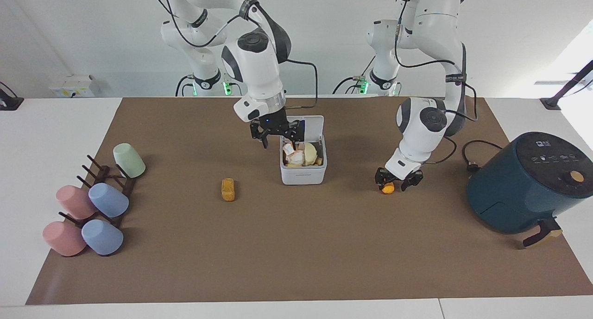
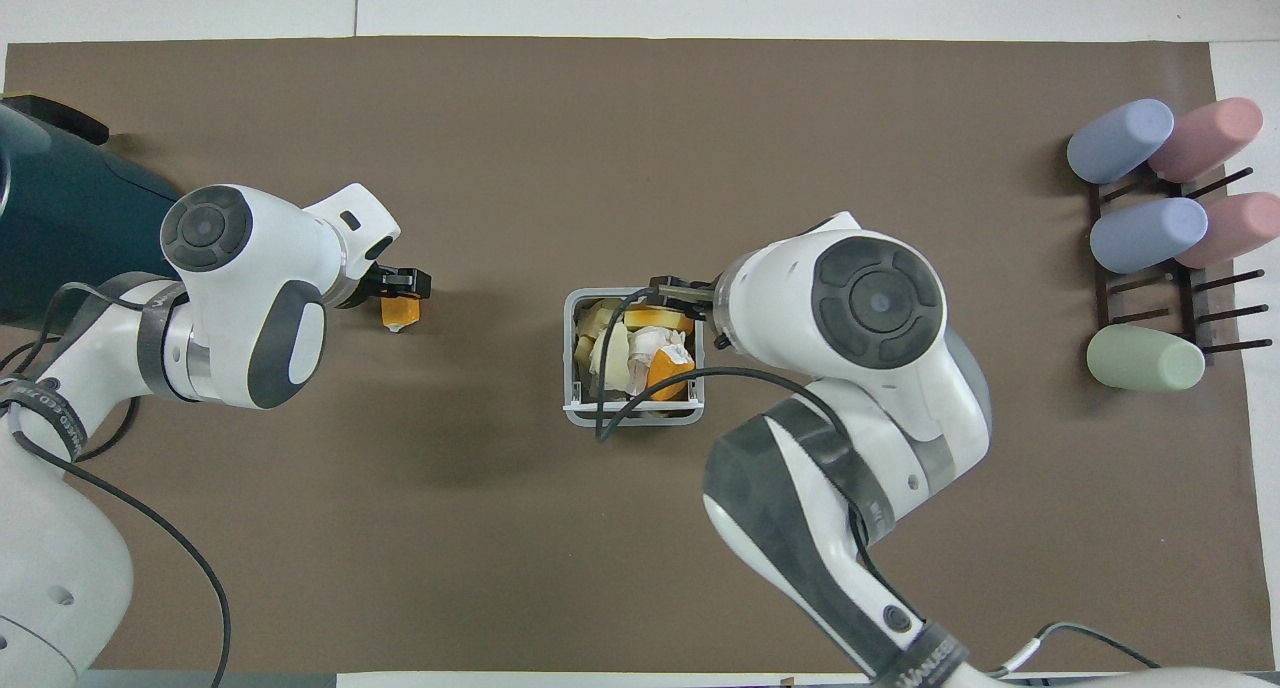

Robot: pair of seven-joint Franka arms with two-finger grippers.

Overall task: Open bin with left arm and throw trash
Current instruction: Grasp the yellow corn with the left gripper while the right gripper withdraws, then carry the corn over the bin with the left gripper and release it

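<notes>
One camera sits high up across the table and looks back at the two robots. The other hangs above the robots and looks almost straight down. Both see the whole brown mat (image 1: 296, 245) (image 2: 500, 118), the white bin (image 1: 303, 173) (image 2: 633, 414) and the cup rack (image 1: 104, 180) (image 2: 1160, 288), maybe from about equally far.
</notes>
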